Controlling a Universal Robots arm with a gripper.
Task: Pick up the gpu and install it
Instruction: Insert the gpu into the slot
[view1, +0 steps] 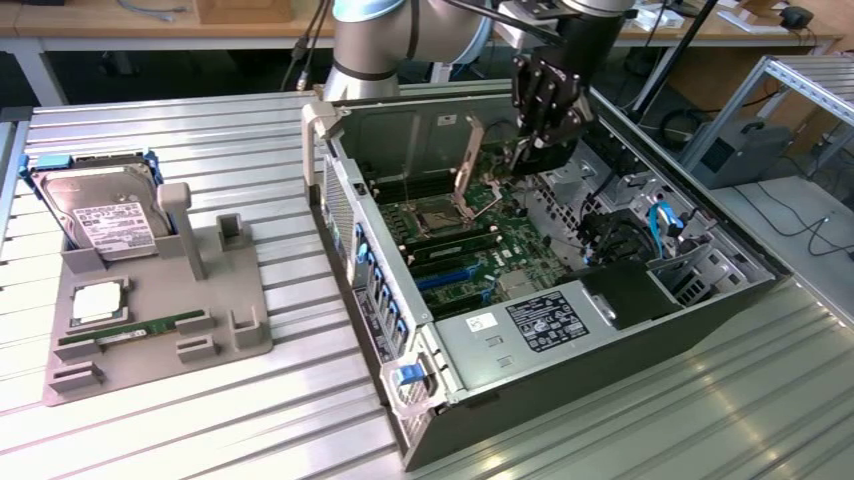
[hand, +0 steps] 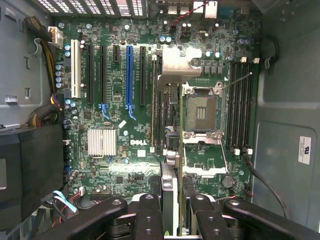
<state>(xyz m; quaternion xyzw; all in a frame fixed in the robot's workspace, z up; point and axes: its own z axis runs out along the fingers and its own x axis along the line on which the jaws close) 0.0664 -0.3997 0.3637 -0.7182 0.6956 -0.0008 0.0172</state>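
The tool is down inside the open computer case, its jaws about half closed and clamped on the gpu. The card is held on edge, so the wrist view sees it as a thin dark line ending in the silver bracket. It hangs above the motherboard, apart from it and not seated, over the strip between the black expansion slots and the processor socket. From here I'd say the job is all about alignment. The card's edge should run parallel to the chosen slot, with the blue slot as a clear reference. The bracket should face the rear openings of the case, and the card should go straight down with no tilt, so the contacts don't catch the slot wall. As for writing, "DELL" reads in white on the board, just beside the finned silver heatsink. A white sticker on the case wall carries marks too small to read. So do the labels on the power supply and on the hard drive, out on the counter.
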